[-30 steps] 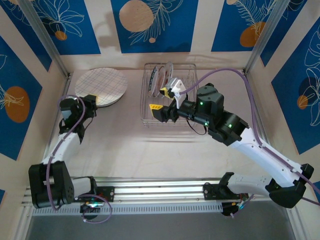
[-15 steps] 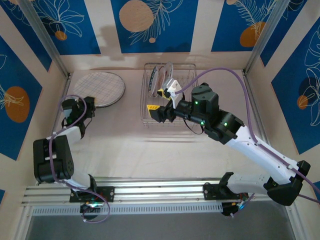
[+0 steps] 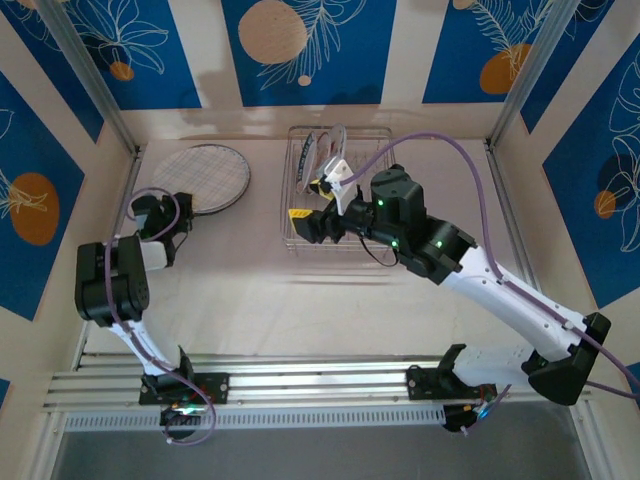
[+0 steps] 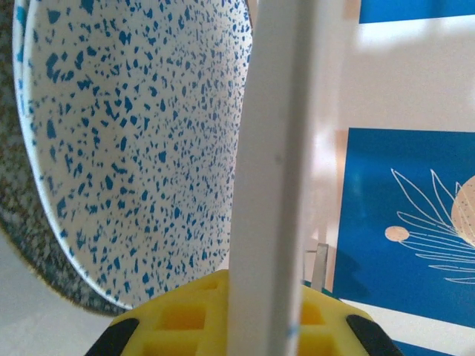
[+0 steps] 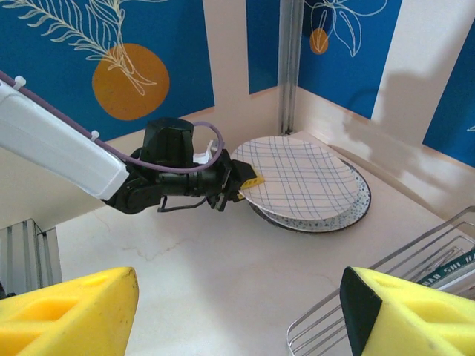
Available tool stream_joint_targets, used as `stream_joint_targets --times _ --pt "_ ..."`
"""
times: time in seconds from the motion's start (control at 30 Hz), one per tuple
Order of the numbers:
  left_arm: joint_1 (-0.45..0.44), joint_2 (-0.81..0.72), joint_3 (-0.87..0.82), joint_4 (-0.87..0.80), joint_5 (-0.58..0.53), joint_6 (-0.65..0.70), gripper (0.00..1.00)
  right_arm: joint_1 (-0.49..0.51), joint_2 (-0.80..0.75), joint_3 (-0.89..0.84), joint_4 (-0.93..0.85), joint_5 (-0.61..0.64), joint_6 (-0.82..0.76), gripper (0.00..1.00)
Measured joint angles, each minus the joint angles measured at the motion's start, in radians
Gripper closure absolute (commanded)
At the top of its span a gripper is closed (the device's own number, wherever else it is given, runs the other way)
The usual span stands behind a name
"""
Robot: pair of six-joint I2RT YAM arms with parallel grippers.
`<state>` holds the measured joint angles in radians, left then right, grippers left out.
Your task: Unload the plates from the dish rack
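Several plates point(image 3: 318, 150) wait in the upper-centre dish rack point(image 3: 372, 134) by your spread right gripper point(image 3: 312, 200); your left gripper point(image 3: 178, 208) pinches the checked plate point(image 3: 200, 172) over the upper-left stack point(image 3: 222, 206), and releasing it tilted could chip it.

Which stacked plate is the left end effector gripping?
The top grid-lined plate, its rim pinched by the left end effector; the blue-speckled plate lies beneath it.

The checked plate point(image 4: 271, 178) blurs into a white band, the speckled plates point(image 4: 133, 148) run off the top edge, and a corner crops the dish rack point(image 5: 423, 256).
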<state>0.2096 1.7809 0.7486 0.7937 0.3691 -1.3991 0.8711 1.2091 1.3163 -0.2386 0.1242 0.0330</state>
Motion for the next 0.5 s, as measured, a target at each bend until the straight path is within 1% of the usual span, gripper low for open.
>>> stream_joint_targets --times 0.2,0.5 --pt "0.004 0.08 0.053 0.024 0.001 0.0 1.0 0.0 0.013 0.003 0.002 0.004 0.003 0.27" --pt "0.006 0.143 0.128 0.028 0.013 0.007 1.0 -0.001 0.014 0.007 0.007 0.007 0.003 0.27"
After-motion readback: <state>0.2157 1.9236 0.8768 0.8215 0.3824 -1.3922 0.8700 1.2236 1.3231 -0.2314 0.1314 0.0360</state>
